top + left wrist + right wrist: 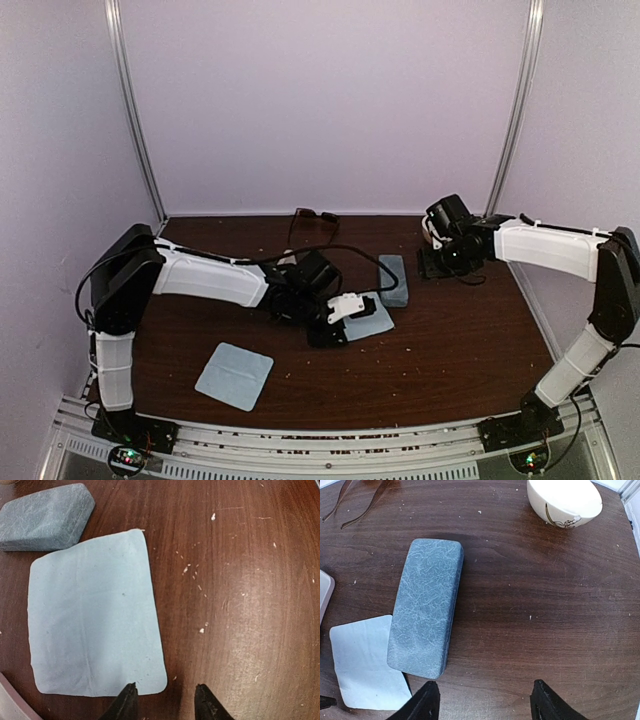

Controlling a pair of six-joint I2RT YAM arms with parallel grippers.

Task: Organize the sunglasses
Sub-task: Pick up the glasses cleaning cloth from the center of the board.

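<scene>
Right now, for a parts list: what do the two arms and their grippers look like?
Both the left arm and right arm have white shell links joined by black joints, on black bases. A black cable loops over the left one. The left gripper and right gripper have dark, tapered fingers.

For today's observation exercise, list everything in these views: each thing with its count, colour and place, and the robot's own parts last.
front cloth: one, light blue, near the table's front left.
centre cloth: one, light blue, flat beside the case.
case: one, grey-blue, closed, mid-table.
sunglasses: one pair, reddish-brown, at the table's far edge.
bowl: one, cream, upper right of the right wrist view.
pinkish object: one, only an edge shows, left of the case.
table: one, dark brown wood.
left gripper: black, jaws apart, at the centre cloth's corner.
right gripper: black, jaws apart, over bare table by the case.
</scene>
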